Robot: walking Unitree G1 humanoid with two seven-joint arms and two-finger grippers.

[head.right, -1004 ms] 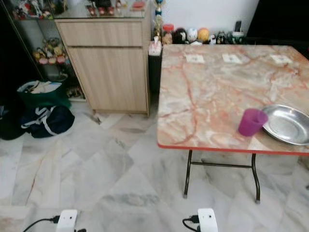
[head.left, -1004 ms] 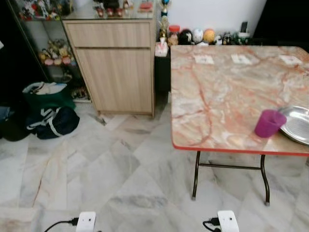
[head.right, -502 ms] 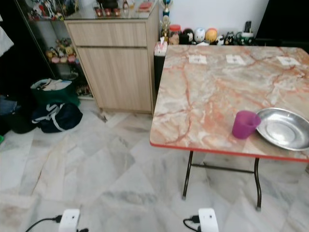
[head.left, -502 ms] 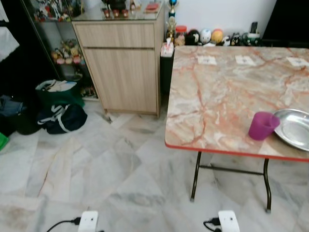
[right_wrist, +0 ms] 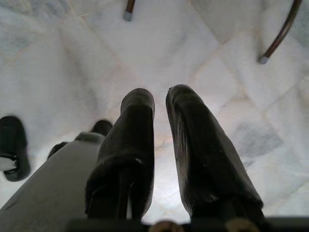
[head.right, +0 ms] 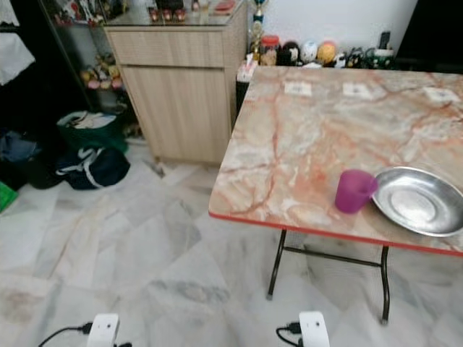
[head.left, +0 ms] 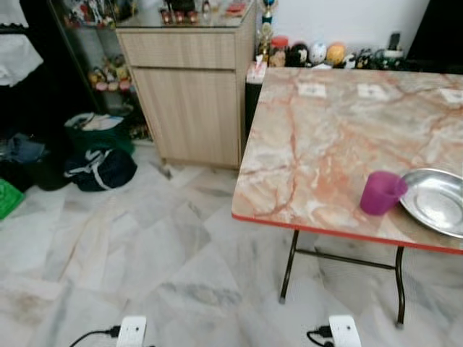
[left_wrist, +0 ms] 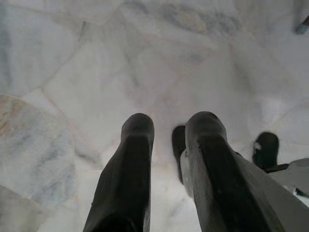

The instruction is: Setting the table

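A purple cup (head.left: 381, 192) stands upright near the front edge of the marble-patterned folding table (head.left: 318, 144). Just right of it, almost touching, lies a shallow steel plate (head.left: 436, 202), empty. Both arms hang low, well short of the table. My left gripper (left_wrist: 170, 123) points down at the marble floor, its fingers a little apart with nothing between them. My right gripper (right_wrist: 160, 96) also points at the floor near the table's legs, fingers nearly together and empty.
A wooden cabinet (head.left: 192, 94) stands left of the table against the wall. Dark and green bags (head.left: 101, 166) lie on the floor further left. Small ornaments (head.left: 325, 54) line the table's far edge, with white cards (head.left: 312, 90) on top. Thin metal legs (head.left: 288, 267) hold up the near edge.
The whole picture has shifted as the camera moved: the table's near left corner now sits further left. The cup and plate keep their places on the table.
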